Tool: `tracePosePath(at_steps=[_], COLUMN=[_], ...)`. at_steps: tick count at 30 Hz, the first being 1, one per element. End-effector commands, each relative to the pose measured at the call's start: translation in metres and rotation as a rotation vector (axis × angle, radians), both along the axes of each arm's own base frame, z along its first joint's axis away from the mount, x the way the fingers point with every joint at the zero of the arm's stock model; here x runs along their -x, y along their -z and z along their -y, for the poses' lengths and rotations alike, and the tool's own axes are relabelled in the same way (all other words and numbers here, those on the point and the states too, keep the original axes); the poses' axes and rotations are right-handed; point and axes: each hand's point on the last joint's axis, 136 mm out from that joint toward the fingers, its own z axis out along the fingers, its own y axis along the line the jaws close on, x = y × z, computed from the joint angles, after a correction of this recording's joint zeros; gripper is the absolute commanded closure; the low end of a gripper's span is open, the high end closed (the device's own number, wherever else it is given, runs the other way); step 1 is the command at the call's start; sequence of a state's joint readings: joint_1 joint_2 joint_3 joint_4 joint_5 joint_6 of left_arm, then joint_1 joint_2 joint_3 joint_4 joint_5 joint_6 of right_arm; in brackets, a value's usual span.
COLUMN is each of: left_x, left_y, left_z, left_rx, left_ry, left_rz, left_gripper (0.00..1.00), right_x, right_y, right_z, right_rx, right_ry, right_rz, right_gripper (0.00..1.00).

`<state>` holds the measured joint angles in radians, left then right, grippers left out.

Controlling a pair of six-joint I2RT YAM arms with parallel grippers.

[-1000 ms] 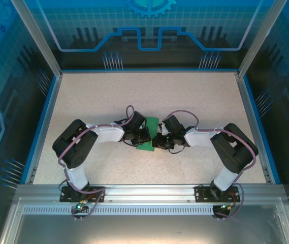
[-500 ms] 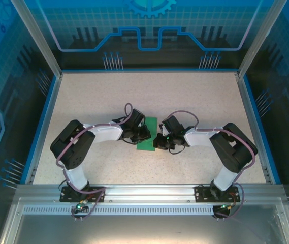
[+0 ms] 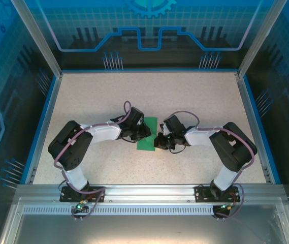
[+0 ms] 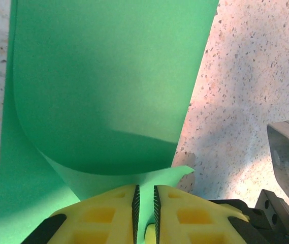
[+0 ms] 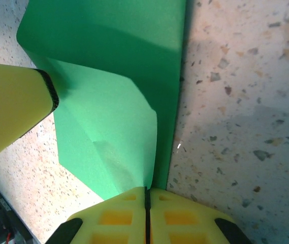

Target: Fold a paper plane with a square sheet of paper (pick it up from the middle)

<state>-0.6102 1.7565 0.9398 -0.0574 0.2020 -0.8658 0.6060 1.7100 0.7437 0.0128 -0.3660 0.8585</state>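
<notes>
Thin bright-green sheet of paper (image 3: 147, 143) is seen at the middle of the speckled beige tabletop (image 3: 195, 96), between the two arms. It is well apart from the blue raised rim (image 3: 41, 127) on all sides. Bare tabletop is seen far, left and right of the sheet, with less on the near side towards the arm bases.

In the left wrist view, the sheet is partly folded, with one layer curled up off the flat layer below. One long straight edge is seen running diagonally over bare table.

The left gripper (image 4: 145, 192) is held at the sheet's left side. Its yellow pads (image 4: 108, 208) are parted by a narrow slit and the curled paper edge is met at that slit. No firm clamp is seen.

The right gripper (image 5: 147, 192) is held at the right side. Its pads are pressed together and a raised fold of the sheet is pinched in the seam. The two grippers are placed close, just beside each other across the sheet.
</notes>
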Motion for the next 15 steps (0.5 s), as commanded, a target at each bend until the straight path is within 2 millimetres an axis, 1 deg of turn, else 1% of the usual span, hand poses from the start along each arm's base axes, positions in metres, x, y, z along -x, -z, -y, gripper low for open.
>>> tracePosePath(at_steps=[1,15], left_x=[-0.001,-0.002], left_y=[0.003,0.021], left_z=[-0.002,-0.011], left_rx=[0.0,-0.036], left_ry=[0.018,0.003], left_rz=[0.019,0.002], left_gripper=[0.8,0.81], right_x=[0.009,0.009], right_y=[0.017,0.023], right_z=[0.011,0.016], right_rx=[0.009,-0.017], right_ry=[0.034,0.063], right_rz=[-0.084,-0.16], right_gripper=[0.92,0.92])
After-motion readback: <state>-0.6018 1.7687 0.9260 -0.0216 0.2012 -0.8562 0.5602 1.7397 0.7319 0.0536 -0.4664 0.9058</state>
